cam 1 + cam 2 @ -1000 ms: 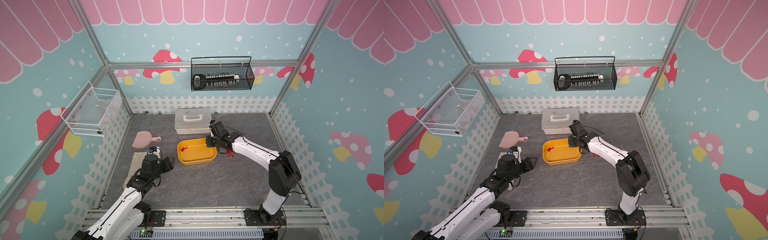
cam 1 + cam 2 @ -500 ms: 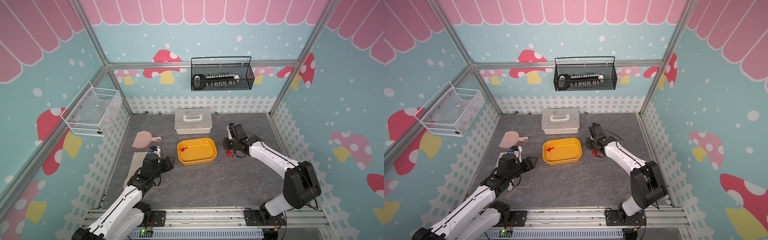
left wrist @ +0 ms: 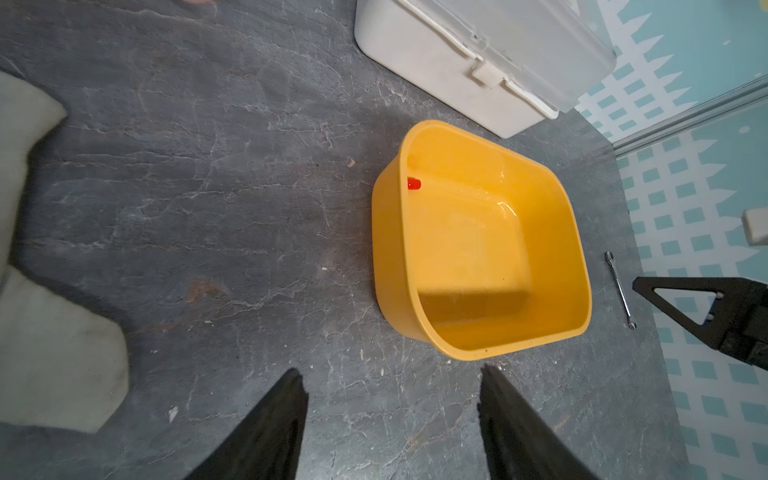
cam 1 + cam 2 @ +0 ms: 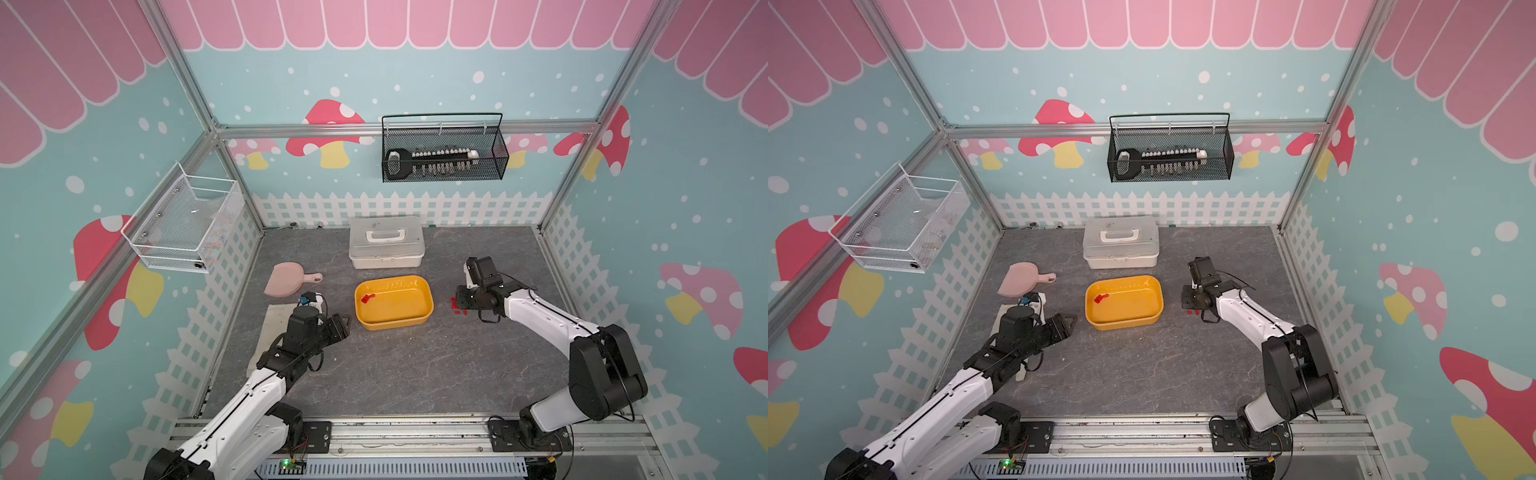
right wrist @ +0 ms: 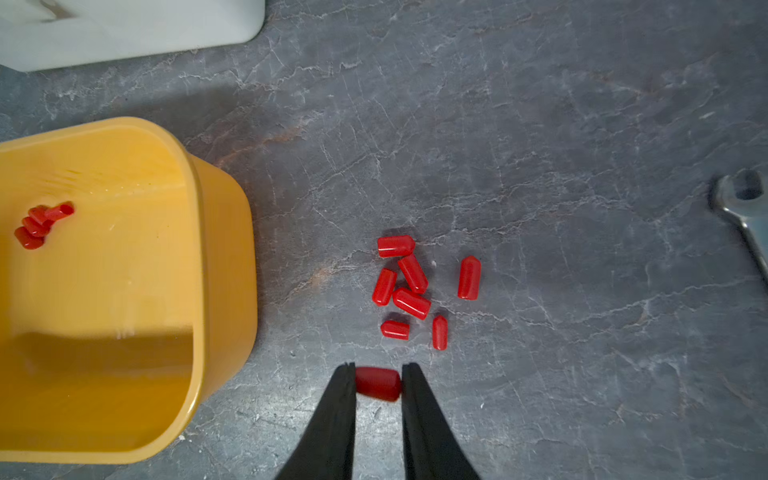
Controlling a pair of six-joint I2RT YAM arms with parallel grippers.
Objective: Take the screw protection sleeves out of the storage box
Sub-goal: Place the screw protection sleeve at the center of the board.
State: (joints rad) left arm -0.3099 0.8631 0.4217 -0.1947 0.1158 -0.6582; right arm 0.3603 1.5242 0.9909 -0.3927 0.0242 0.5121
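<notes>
Seven glossy red round-tipped sleeves [image 5: 411, 301]; eighth sleeve [image 5: 376, 385] pinched in right gripper [image 5: 378, 374]

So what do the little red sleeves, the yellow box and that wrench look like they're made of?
Red sleeves: probably soft plastic or rubber, smooth, with a slight sheen along their rounded sides.
Yellow storage box: moulded plastic, glossy, with bright highlights on its rolled rim and floor.
Wrench: metal, likely steel, silvery and reflective.

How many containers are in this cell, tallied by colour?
White: 2, the lidded case and the mesh basket
Yellow: 1, the storage box
Black: 1, the wire basket
Total: 4
</notes>
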